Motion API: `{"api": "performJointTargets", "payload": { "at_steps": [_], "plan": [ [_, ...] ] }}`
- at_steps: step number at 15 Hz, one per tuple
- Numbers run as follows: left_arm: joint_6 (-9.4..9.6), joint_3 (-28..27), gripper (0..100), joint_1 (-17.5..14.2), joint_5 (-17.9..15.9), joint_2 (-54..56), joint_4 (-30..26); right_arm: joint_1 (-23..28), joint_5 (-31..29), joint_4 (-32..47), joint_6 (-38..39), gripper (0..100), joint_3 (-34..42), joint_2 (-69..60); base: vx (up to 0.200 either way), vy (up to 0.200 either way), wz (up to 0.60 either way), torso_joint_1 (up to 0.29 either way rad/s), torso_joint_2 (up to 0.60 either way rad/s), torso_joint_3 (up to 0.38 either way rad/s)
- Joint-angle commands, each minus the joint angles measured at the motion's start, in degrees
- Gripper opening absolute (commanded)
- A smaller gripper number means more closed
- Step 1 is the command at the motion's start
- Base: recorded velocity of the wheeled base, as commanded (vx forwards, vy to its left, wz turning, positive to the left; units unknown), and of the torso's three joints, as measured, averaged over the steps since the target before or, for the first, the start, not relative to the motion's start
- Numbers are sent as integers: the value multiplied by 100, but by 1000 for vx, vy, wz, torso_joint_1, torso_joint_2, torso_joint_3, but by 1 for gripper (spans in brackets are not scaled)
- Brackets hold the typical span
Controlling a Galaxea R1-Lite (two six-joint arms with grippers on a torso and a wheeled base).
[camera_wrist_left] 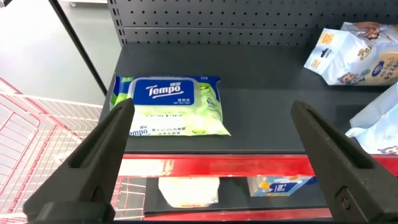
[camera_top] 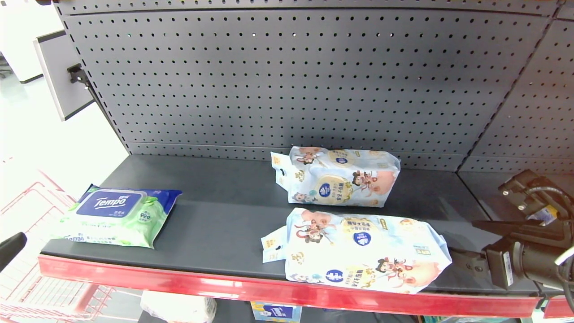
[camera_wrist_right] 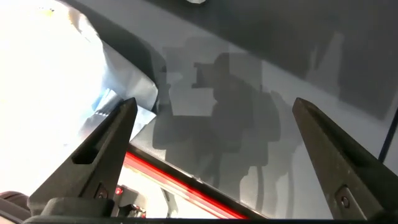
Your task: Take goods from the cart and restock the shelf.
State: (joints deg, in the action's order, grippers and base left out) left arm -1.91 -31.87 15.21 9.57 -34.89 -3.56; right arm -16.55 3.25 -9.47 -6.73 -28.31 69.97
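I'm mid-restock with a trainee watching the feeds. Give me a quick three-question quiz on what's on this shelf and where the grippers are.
1. True or false: the green wipes pack lies flat on the shelf, to the left of the front blue pack.
2. Which gripper is beside the front blue pack's end? A) left gripper B) right gripper C) neither
3. Fill in: the rear blue pack lies behind the front one, and both grippers' jaws stand ____.
Key: 1 true; 2 B; 3 open.
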Motion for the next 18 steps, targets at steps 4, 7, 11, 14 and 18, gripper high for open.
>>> {"api": "performJointTargets", "payload": {
  "at_steps": [4,7,11,14,18],
  "plan": [
    [-2,5,100,-10,1,44,-13,-23,0,-2,-4,100,1,16,0,0,0,0,0,0],
    [-2,5,100,-10,-8,52,-13,-23,0,-2,-4,100,1,25,0,0,0,0,0,0],
    [-2,5,100,-10,-8,52,-13,-32,0,-2,-13,100,1,34,0,0,0,0,0,0],
    [-2,5,100,-10,-8,61,-13,-32,8,-2,-13,100,1,34,0,0,0,0,0,0],
    [-2,5,100,-10,-8,61,-13,-120,8,-2,-13,100,-8,43,0,0,0,0,0,0]
  ]
}}
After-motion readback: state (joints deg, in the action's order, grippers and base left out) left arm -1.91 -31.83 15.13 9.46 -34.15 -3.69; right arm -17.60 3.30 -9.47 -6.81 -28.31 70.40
